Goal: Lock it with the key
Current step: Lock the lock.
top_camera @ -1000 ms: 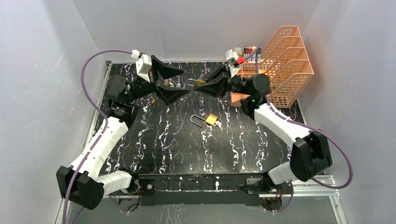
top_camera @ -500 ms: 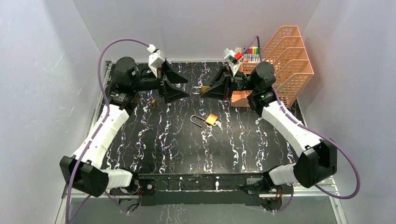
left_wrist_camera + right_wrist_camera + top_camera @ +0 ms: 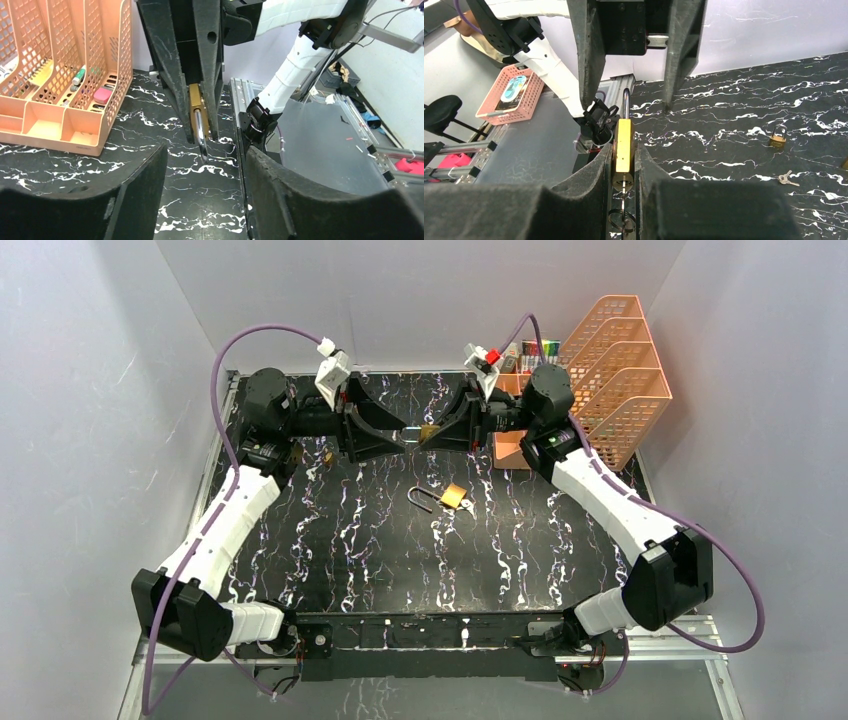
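Note:
A brass padlock (image 3: 624,142) is clamped on its side between my right gripper's (image 3: 624,150) pads. A key (image 3: 623,189) with a wire ring sticks out of its keyhole end, and its steel shackle (image 3: 626,102) points at the other arm. In the top view the right gripper (image 3: 437,432) and the left gripper (image 3: 393,432) meet nose to nose above the far middle of the table. In the left wrist view the padlock (image 3: 195,102) is seen edge-on, and its shackle (image 3: 199,129) tip reaches the open left gripper (image 3: 205,155), touching neither finger.
A second brass padlock (image 3: 447,497) with its shackle open lies mid-table. A small padlock (image 3: 778,139) and a loose key (image 3: 785,178) lie on the black marbled table (image 3: 350,540). An orange file rack (image 3: 610,380) holding pens stands at the far right.
Both grippers have turned and shifted slightly, until the left one's fingers flank the shackle tip. The left jaws have narrowed.

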Tool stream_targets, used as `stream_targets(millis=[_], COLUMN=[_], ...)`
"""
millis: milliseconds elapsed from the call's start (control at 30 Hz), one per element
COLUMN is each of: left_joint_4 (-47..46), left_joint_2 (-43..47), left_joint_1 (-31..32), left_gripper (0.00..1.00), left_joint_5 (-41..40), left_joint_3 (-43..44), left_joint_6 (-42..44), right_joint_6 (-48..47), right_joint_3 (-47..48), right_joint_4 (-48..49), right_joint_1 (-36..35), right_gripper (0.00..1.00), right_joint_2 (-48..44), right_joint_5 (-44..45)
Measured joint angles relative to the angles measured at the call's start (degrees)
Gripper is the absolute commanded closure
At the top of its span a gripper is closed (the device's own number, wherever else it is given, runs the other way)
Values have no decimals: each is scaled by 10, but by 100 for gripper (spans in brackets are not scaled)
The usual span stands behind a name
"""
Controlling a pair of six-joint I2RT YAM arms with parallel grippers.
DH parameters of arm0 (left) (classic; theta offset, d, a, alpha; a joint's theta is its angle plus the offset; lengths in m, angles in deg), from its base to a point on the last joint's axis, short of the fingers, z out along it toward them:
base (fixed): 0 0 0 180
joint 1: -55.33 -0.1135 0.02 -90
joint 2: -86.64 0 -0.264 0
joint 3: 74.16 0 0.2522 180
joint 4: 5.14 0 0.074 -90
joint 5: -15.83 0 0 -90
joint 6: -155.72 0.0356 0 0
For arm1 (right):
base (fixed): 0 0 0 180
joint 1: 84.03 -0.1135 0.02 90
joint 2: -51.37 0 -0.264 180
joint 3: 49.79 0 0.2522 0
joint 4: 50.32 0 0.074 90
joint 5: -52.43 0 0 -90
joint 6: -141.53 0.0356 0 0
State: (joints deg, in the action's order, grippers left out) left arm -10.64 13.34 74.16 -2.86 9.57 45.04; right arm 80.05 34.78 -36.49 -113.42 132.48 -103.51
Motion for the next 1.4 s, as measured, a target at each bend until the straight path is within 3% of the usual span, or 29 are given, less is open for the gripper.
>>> stream_targets(millis=[33,167,333,433,500,633,667,733,767,933,1233,1333,1400], left_joint_4=[-8,-18,-39,-46,-47,-49,-49,-52,-53,-58,-40,-27,-23], left_joint_2=[0,0,0,-1,-2,-5,-5,-5,-5,-5,2,10,16], left_joint_1=[0,0,0,-1,-3,-5,-5,-6,-6,-4,-3,-4,-5], left_gripper=[59,59,88,86,99,100,100,100,100,100,100,100,100], left_joint_5=[4,11,11,6,5,5,5,5,5,6,-4,-10,-16], left_joint_3=[0,0,-3,-11,-19,-25,-26,-28,-28,-32,-39,-39,-39], left_joint_6=[-5,-12,-26,-28,-29,-31,-31,-32,-32,-34,-15,-4,2], right_joint_6=[-2,-5,-7,-7,-8,-9,-10,-14,-16,-33,-61,-61,-63], right_joint_3=[0,2,13,16,20,24,25,27,29,30,34,34,34], right_joint_4=[-4,-11,-13,-14,-15,-20,-22,-30,-35,-47,-76,-75,-74], right_joint_1=[0,0,-4,-8,-12,-15,-15,-16,-16,-18,-19,-19,-19], right_gripper=[100,100,100,100,100,100,95,71,64,52,46,62,67], right_joint_2=[0,1,8,14,20,28,29,29,29,29,24,20,15], right_joint_5=[0,0,2,0,0,0,-1,-1,-1,0,18,27,31])
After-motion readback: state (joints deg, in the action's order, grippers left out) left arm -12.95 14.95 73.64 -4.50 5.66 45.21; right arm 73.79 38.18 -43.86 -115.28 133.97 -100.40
